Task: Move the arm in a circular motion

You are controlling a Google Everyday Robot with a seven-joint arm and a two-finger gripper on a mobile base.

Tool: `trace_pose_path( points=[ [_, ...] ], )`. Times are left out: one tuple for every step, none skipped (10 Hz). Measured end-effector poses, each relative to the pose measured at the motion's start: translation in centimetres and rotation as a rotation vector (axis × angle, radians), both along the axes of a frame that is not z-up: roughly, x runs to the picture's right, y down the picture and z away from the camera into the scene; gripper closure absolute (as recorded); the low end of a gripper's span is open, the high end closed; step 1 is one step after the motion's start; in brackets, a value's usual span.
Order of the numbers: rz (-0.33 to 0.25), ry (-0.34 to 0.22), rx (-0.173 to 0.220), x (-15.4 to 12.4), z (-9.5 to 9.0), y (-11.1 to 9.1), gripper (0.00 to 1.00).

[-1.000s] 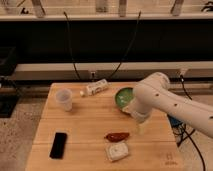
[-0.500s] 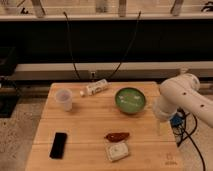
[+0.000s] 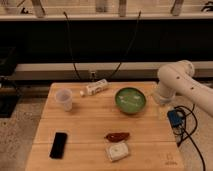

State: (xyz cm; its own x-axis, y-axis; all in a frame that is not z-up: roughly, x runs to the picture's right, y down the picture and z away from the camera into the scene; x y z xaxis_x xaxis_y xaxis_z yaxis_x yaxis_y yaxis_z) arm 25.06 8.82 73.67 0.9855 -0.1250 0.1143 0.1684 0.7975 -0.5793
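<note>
The arm [image 3: 182, 82] is large, glossy and white. It comes in from the right edge, bends at a rounded joint above the table's right rim and points down. My gripper [image 3: 162, 101] hangs at its lower end, well above the table's right edge, to the right of a green bowl [image 3: 131, 100]. It touches nothing that I can see.
On the wooden table [image 3: 95, 125] are a clear cup [image 3: 64, 99], a white bottle lying on its side [image 3: 96, 88], a black phone [image 3: 59, 145], a red-brown item [image 3: 117, 136] and a white packet [image 3: 117, 151]. A blue device with cables [image 3: 175, 119] sits off the right edge.
The arm has swung to the right and back, from over the bowl to the table's right edge. The bowl is now fully uncovered. The table's objects have not moved.
</note>
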Motion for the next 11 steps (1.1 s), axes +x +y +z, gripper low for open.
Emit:
trace_pose_path(
  points=[
    [-0.011,-0.003,0.004,-1.1,0.2,-0.4,0.2],
    [-0.027,-0.009,0.007,-2.8,0.3,-0.8,0.2],
    [-0.048,-0.019,0.008,-4.6,0.4,-1.1,0.2],
    [-0.073,-0.033,0.01,-6.8,0.6,-1.3,0.2],
    [-0.097,-0.051,0.013,-9.0,0.7,-1.5,0.2],
    [-0.122,-0.074,0.016,-11.3,0.7,-1.5,0.2],
    [-0.141,-0.093,0.018,-12.9,0.6,-1.5,0.2],
    [-0.172,-0.126,0.02,-15.4,0.3,-1.3,0.2],
    [-0.204,-0.157,0.022,-17.4,-0.2,-0.9,0.2],
    [-0.254,-0.203,0.023,-19.8,-1.2,0.1,0.2],
    [-0.283,-0.233,0.02,-20.9,-2.0,1.0,0.2]
  ],
)
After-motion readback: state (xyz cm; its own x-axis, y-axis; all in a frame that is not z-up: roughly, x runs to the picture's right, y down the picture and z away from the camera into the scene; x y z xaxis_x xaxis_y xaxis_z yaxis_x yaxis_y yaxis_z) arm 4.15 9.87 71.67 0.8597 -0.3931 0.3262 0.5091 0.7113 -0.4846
